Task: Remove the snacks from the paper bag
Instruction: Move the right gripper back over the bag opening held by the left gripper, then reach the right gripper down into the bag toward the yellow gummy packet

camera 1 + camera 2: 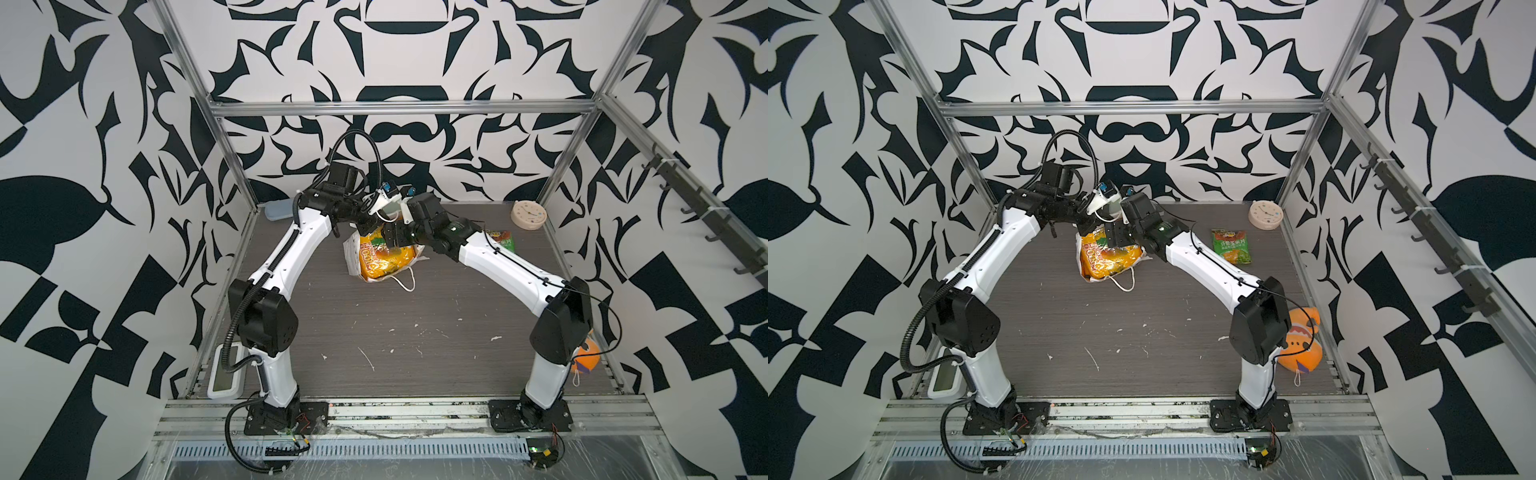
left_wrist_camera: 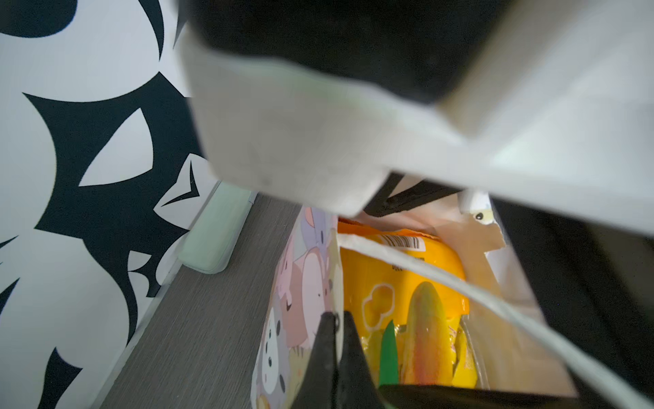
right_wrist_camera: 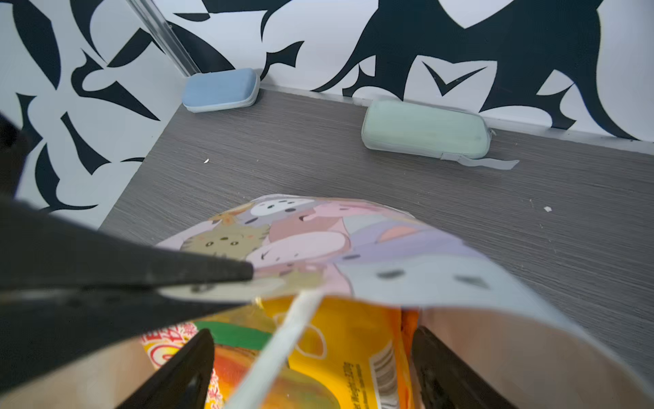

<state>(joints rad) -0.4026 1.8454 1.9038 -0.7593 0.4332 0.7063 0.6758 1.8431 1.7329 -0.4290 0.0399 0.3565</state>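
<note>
The paper bag leans at the back middle of the table, mouth open, with cartoon animal faces on its wall. Yellow-orange snack packets fill it. My left gripper is shut on the bag's rim, one finger inside and one outside. My right gripper is open inside the mouth, its fingers either side of a yellow packet. A white cord handle crosses between them. A green snack lies on the table to the right.
A round cream clock stands at the back right. An orange plush toy lies behind the right arm's elbow. A blue case and a pale green case rest along the back wall. A white device sits front left.
</note>
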